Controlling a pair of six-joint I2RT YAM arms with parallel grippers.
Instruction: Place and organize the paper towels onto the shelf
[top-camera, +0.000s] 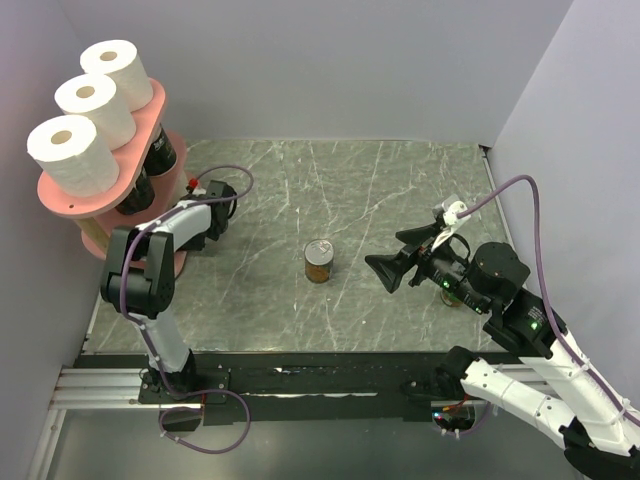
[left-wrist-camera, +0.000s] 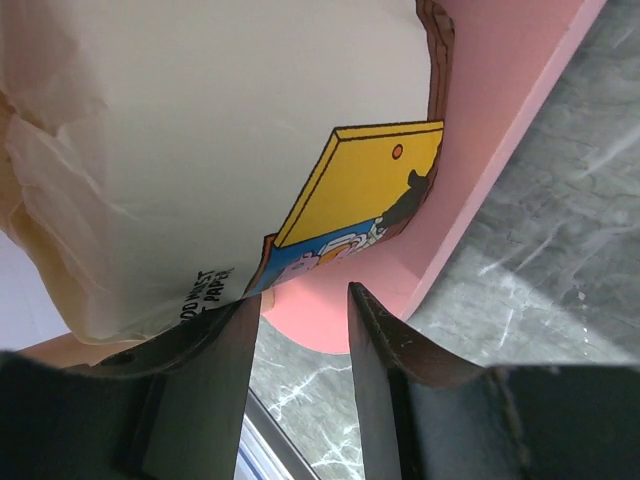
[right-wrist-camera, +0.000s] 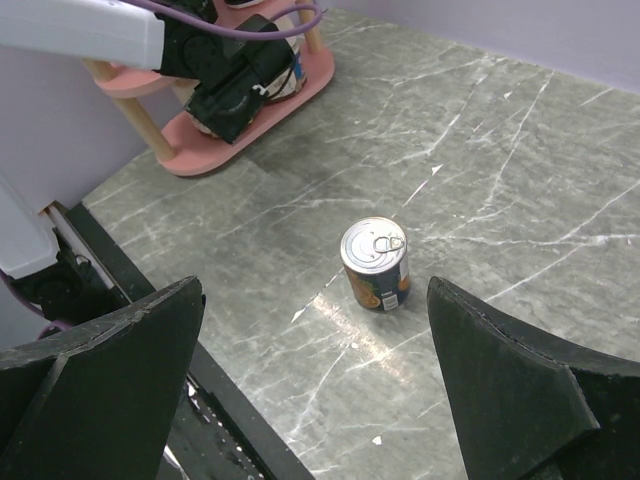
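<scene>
- Left gripper (left-wrist-camera: 300, 300) is reaching into the bottom level of the shelf (top-camera: 62, 200), at its end nearest the open table (top-camera: 400, 180).
- On my left wrist view the jaws stand a narrow way apart, and in the gap I see the pink board and the table beyond it.
- A cream roll (left-wrist-camera: 200, 130) with a yellow printed label sits on that bottom board just ahead of the fingertips. Its lower edge overlaps the left finger (left-wrist-camera: 215, 330); I cannot tell whether they touch.
- Three white rolls (top-camera: 85, 105) stand upright in a row on the top board, cores facing up.
- Two black rolls (top-camera: 160, 150) stand on the middle board under them, partly hidden by it.
- Right gripper (right-wrist-camera: 315, 290) hangs above the right half of the table with its jaws spread wide and nothing in them.
- A can (top-camera: 319, 260) stands upright mid-table, apart from the right gripper and well apart from the shelf.
</scene>
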